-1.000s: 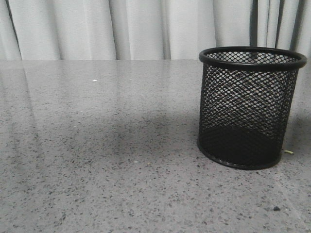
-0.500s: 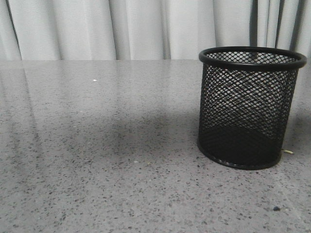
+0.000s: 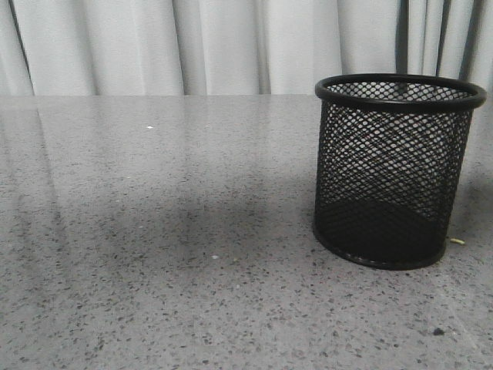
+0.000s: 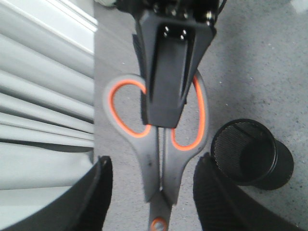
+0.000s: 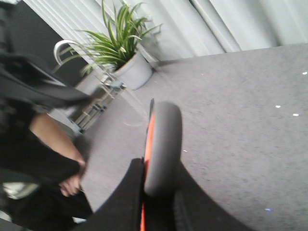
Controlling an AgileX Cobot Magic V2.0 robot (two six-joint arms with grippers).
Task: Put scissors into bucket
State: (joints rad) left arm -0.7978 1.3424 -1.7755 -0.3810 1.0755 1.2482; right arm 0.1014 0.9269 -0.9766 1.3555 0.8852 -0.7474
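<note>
Scissors (image 4: 159,144) pinched at the handles (orange loops) by right gripper (image 5: 156,204).

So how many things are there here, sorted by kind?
Scissors: 1
Bucket: 1
Potted plant: 1
Total: 3

The black wire-mesh cylindrical bucket (image 3: 394,173) has a diamond lattice wall under a plain black rim. It stands on a grey stone-look surface (image 3: 154,270) speckled with dark and pale flecks. The pair of scissors with grey handles (image 4: 156,144) has bright orange linings in its loops and an orange pivot. Black fingers (image 5: 130,202) grip it. A green spiky-leaved plant (image 5: 120,36) sits in a pale grey pot.
</note>
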